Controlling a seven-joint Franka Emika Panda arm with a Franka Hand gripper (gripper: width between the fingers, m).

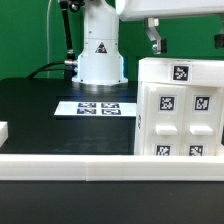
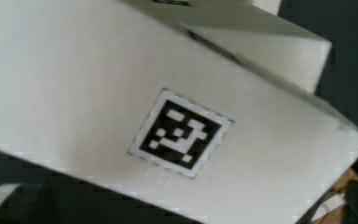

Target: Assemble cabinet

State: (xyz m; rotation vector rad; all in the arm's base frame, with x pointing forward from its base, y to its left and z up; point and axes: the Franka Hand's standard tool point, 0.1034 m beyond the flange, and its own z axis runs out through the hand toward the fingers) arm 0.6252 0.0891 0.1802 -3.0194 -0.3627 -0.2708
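Pincer: it hangs [image 1: 152,40] just above the back top edge of the cabinet, both fingers showing in the exterior view; the fingers are apart, and nothing seems to be held.
Cabinet: the big white box [image 1: 180,110] stands on the exterior view's right, close to the camera, with square black-and-white tags on its top and on the small fronts facing us. Up close, the wrist view is nearly filled by its white surface and one tag [image 2: 181,132], so the pincer is very near it.
Counter: black top [image 1: 40,110], with a white rail [image 1: 70,163] along the near edge.
Marker board: flat white strip with tags [image 1: 98,107], lying well behind the cabinet, in front of the arm's base [image 1: 100,55].
Risk of a knock: if the pincer comes down slightly off, a finger could land on the top edge and shove or tip the box.
Risk of a slip: smooth plastic and broad faces give little to pinch; a shallow hold could let it twist.
Risk of crowding: the rail sits right beside the box, so a push forward could jam it there.
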